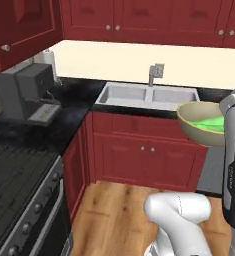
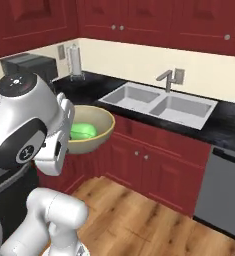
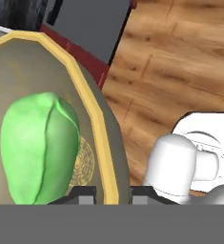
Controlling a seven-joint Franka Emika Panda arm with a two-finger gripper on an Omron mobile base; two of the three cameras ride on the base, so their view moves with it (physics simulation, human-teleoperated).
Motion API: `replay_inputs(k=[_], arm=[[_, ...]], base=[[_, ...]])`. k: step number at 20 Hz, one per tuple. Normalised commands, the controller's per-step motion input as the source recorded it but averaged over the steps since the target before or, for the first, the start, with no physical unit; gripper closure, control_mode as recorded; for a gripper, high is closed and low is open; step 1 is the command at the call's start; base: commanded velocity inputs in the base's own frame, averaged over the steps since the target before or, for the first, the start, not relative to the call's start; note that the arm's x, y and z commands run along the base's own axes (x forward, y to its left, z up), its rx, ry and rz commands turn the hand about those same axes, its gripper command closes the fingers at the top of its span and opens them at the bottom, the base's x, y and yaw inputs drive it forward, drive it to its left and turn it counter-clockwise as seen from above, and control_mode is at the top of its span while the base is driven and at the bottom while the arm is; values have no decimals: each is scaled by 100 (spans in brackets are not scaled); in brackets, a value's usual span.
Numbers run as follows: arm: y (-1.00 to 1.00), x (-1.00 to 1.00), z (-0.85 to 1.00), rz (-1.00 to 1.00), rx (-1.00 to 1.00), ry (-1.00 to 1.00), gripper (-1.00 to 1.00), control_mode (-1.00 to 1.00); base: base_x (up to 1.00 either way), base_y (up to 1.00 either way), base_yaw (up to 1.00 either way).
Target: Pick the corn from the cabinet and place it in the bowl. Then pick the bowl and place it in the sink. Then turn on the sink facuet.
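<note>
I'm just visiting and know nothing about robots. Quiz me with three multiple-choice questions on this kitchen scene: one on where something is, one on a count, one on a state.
1. Where is the corn?
A. in the sink
B. inside the bowl
C. on the floor

2. How many basins does the sink have?
A. one
B. two
C. three

3. What state is the bowl in?
A. resting on the counter
B. lying in the sink
C. held up over the wooden floor

Answers: 1 B, green piece lies in the bowl. 2 B, two rectangular basins side by side. 3 C, the claw grips its rim, floor below.
</note>
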Motion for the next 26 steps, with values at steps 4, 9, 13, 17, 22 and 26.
replay_inputs(k=[4, 9, 13, 17, 22, 26], arm=[[0, 0, 0, 0, 0, 0, 100, 100], [0, 0, 0, 0, 0, 0, 100, 100], [0, 0, 0, 0, 0, 0, 100, 100], [0, 0, 0, 0, 0, 0, 100, 100], [0, 0, 0, 0, 0, 0, 100, 100], [0, 0, 0, 0, 0, 0, 100, 100]], base=[[39, 36, -69], [57, 42, -63], [49, 0, -28], [84, 0, -4], [91, 0, 0], [81, 3, 3]])
